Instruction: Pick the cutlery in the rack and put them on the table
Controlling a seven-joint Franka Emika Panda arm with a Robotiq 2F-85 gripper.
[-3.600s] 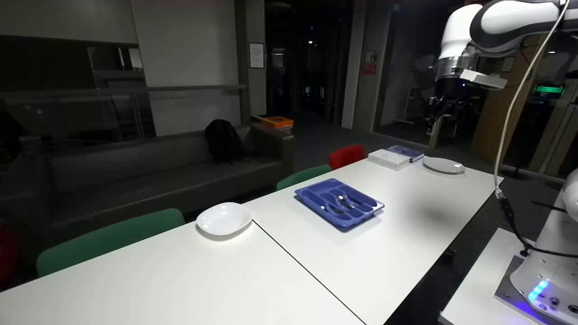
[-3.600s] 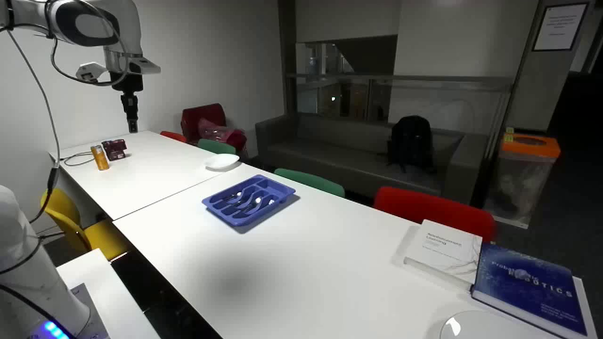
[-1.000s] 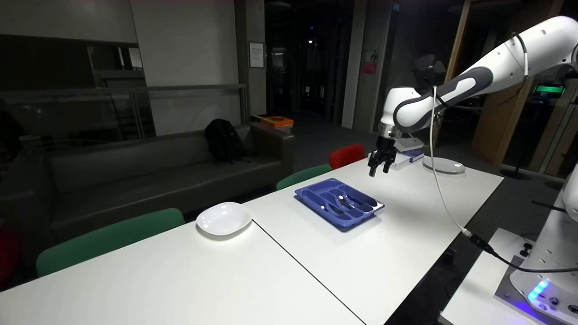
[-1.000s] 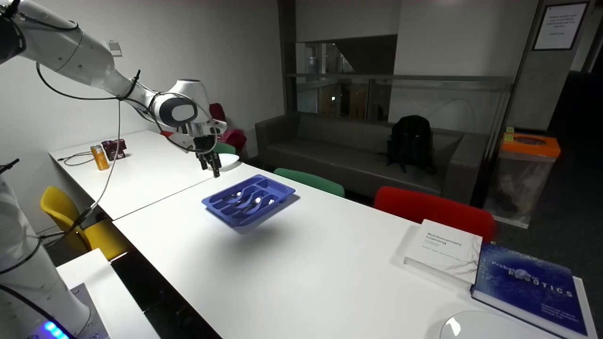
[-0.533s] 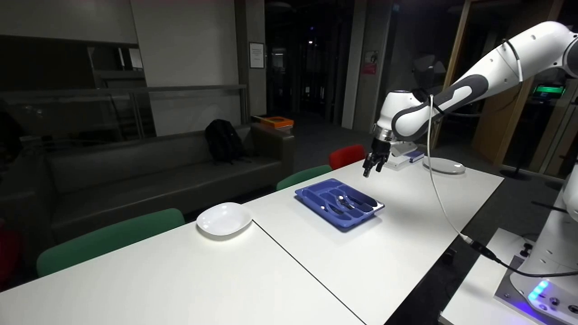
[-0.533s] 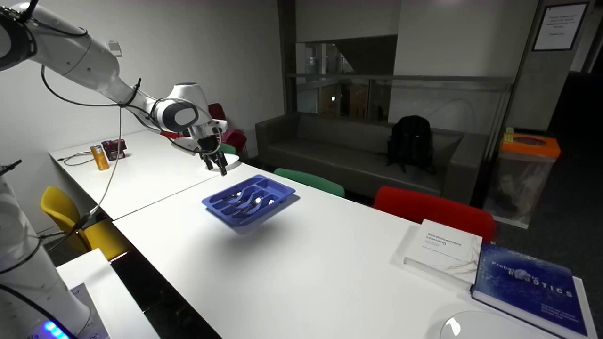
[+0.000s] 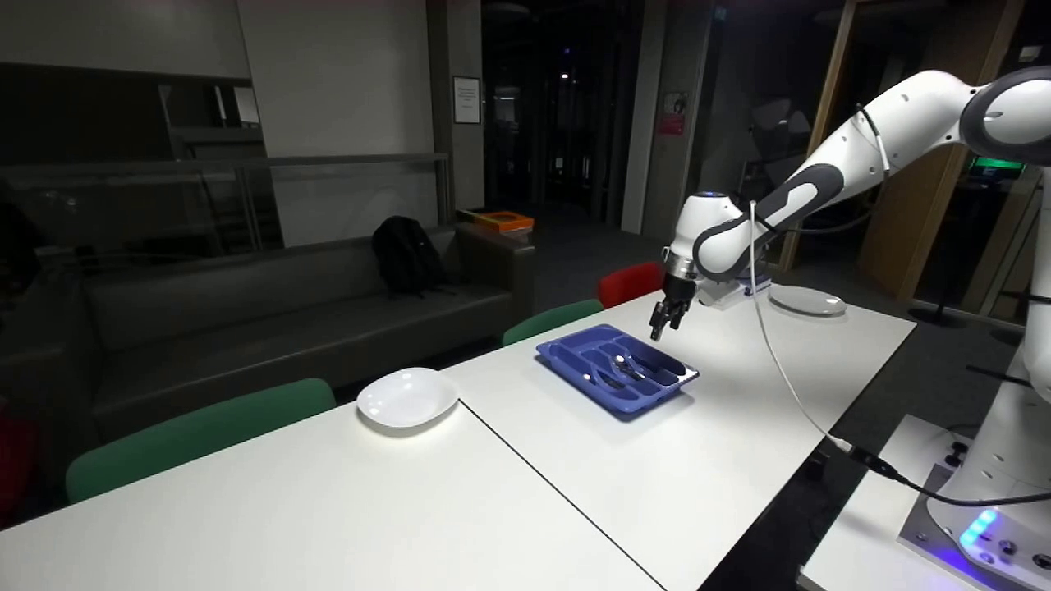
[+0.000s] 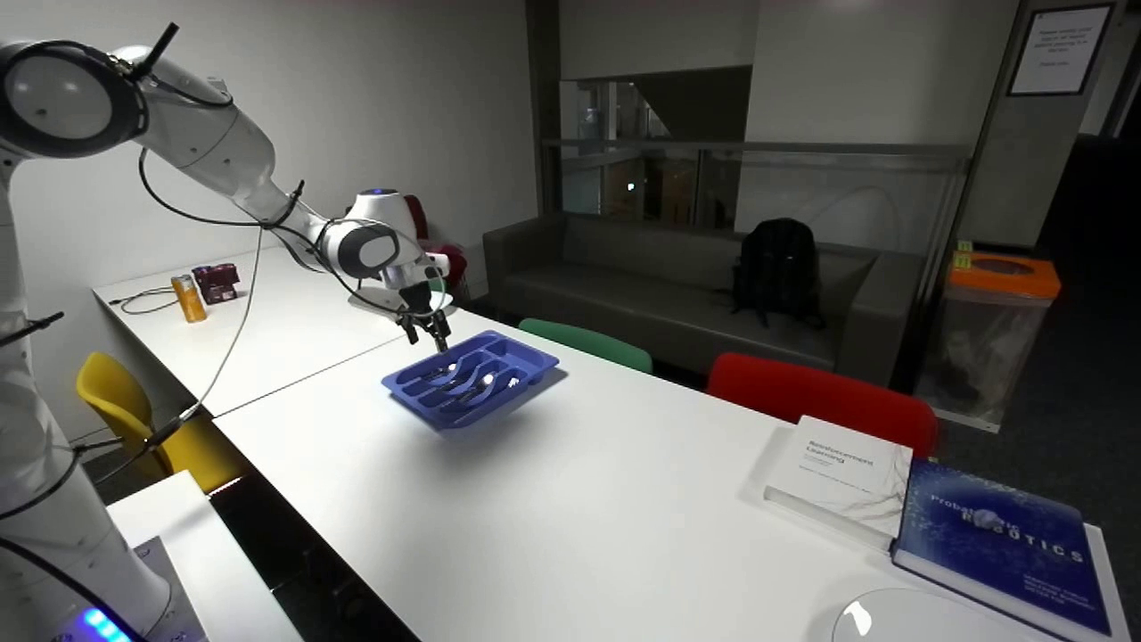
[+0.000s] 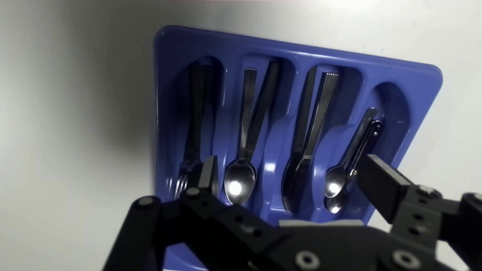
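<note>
The Panda arm (image 7: 854, 154) has stretched out and lowered; the Robotiq gripper (image 8: 427, 341), once high and well apart from the blue cutlery tray (image 9: 391, 71), is now down near it, and the white cable (image 7: 760, 316) has swung along.

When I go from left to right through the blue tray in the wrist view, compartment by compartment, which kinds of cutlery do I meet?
At least one fork → at least one large spoon → two knives → two small spoons.
</note>
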